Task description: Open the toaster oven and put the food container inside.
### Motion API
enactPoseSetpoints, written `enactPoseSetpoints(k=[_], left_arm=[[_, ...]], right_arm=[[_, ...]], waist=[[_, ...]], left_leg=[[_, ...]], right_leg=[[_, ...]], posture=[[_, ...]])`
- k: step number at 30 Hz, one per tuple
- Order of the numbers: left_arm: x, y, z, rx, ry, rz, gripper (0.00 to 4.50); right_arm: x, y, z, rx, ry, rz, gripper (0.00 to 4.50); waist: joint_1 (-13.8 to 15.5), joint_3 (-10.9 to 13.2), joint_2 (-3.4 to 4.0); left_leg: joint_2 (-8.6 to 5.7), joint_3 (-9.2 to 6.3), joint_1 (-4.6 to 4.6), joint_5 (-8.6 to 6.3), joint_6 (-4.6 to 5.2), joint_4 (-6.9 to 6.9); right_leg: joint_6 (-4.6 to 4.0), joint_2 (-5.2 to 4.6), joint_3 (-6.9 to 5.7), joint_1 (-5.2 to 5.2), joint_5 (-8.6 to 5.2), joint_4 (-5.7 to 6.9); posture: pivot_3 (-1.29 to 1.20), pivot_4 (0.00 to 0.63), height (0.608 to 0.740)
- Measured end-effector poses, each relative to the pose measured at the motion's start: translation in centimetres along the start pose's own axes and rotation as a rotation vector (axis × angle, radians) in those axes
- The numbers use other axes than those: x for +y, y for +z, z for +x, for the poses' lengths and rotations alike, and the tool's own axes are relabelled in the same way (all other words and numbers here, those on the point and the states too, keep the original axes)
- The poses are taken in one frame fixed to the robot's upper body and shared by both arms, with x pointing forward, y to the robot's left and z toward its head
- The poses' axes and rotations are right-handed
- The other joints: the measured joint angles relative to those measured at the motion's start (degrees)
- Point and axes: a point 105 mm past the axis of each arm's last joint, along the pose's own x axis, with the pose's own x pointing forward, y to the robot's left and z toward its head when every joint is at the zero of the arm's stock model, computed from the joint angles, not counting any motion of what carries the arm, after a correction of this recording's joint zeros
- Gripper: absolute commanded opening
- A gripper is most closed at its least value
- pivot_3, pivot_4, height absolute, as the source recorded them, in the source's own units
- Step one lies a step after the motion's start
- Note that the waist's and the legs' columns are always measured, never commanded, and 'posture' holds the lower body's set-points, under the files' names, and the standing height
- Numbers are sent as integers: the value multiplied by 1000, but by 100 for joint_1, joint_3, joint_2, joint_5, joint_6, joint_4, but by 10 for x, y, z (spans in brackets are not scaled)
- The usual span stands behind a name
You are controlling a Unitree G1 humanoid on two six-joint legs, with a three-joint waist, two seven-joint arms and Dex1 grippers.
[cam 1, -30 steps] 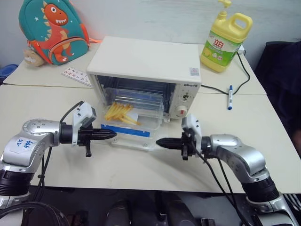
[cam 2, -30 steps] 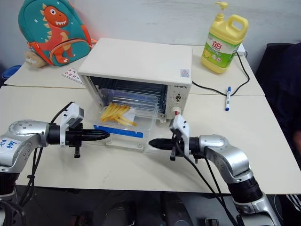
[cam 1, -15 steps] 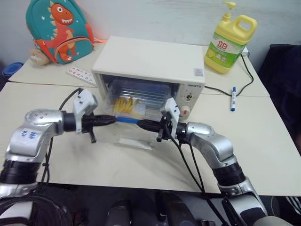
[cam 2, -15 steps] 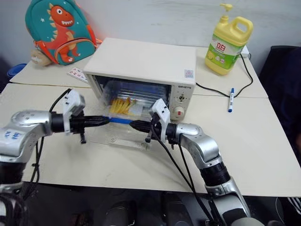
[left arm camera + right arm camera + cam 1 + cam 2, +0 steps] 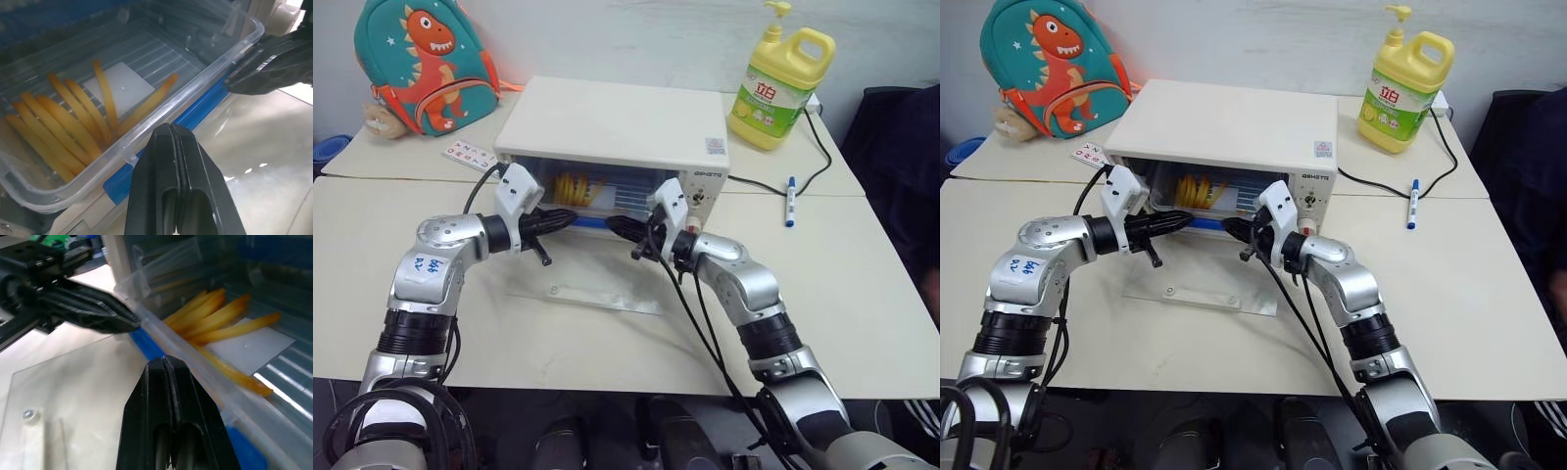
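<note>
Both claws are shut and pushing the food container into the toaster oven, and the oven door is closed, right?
Not quite: the toaster oven door is open, lying flat on the table in the left eye view. Both claws, left and right, are shut against the food container.

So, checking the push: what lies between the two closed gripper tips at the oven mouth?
In the left eye view, the food container's blue-clipped near edge spans between the left gripper and right gripper.

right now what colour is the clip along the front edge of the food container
Blue. The clip runs along the near side of the clear food container; the left wrist view shows it best.
</note>
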Motion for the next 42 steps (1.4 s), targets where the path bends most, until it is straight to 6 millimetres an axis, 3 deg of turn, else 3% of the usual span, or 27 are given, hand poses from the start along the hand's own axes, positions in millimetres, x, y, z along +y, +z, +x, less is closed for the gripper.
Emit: enactPoseSetpoints(k=[2, 5, 9, 12, 15, 16, 18, 23, 27, 32, 38, 42], left_arm=[[-2, -2, -5, 9, -9, -11, 0], [-15, -11, -34, 63, -82, -41, 571], [-26, 0, -82, 114, -152, -45, 1826], [-37, 10, -127, 206, -204, -64, 2754], [-45, 19, -152, 253, -247, -80, 3609], [-51, 19, -160, 283, -275, -95, 3899], [-55, 22, -170, 296, -296, -97, 4483], [-53, 45, -181, 266, -274, -50, 4483], [-47, 59, -183, 228, -240, 12, 4483], [-34, 75, -188, 174, -170, 52, 4483], [-27, 83, -188, 140, -151, 72, 4483], [-25, 86, -188, 118, -152, 59, 4483]], right_arm=[[1, 1, -3, 6, 15, -1, 26], [12, 6, -27, 28, 98, -9, 0], [21, 3, -68, 95, 155, 0, 0], [21, -16, -110, 211, 134, 12, 0], [20, -24, -120, 233, 104, 33, 0], [18, -28, -124, 243, 82, 42, 0], [14, -37, -130, 264, 48, 61, 0], [10, -50, -128, 272, 22, 86, 0], [22, -61, -119, 282, 68, 102, 0], [24, -57, -110, 262, 92, 95, 0], [26, -39, -100, 219, 141, 60, 0], [16, -45, -107, 261, 105, 29, 0]], waist=[[3, 0, 0], [6, 0, 0], [91, 0, -1], [82, -2, -4], [5, 0, -3], [-18, 1, -1], [-42, 3, 1], [-62, 3, 1], [-73, 3, 2], [-189, 4, 2], [-155, 5, 3], [-133, 3, 1]], left_leg=[[0, 0, -7, 0, 0, -1], [4, -3, -30, -4, -3, -12], [1, -17, -36, -13, -1, -11], [0, -13, -22, -19, 6, -16], [2, -5, -4, -14, 9, -17], [2, -9, 8, -14, 10, -23], [2, -14, 24, -13, 7, -23], [3, -18, 24, -15, 5, -31], [6, -17, 19, -23, 2, -34], [10, -13, 22, -24, 1, -34], [10, -14, 21, -24, -1, -33], [7, -13, 4, -24, -2, -30]], right_leg=[[0, -2, 0, -5, 0, -1], [0, -2, -3, -29, -1, 0], [-6, -9, -17, -25, -14, -30], [-7, -10, -16, -11, -14, -50], [-38, -6, -11, 4, -30, -64], [-113, -2, -8, 15, -65, -75], [-123, 0, -9, 30, -69, -76], [-123, 0, -11, 39, -69, -89], [-117, 2, -12, 35, -68, -88], [-27, 11, -10, 32, -17, -82], [-35, 13, -11, 20, -22, -66], [-34, 8, -11, 10, -22, -70]], posture=[[0, 150, 740], [0, 150, 740], [0, 150, 740], [0, 150, 740], [0, 150, 740], [0, 150, 740], [0, 150, 740], [0, 150, 740], [0, 150, 740], [0, 150, 740], [0, 150, 740], [0, 150, 740]])
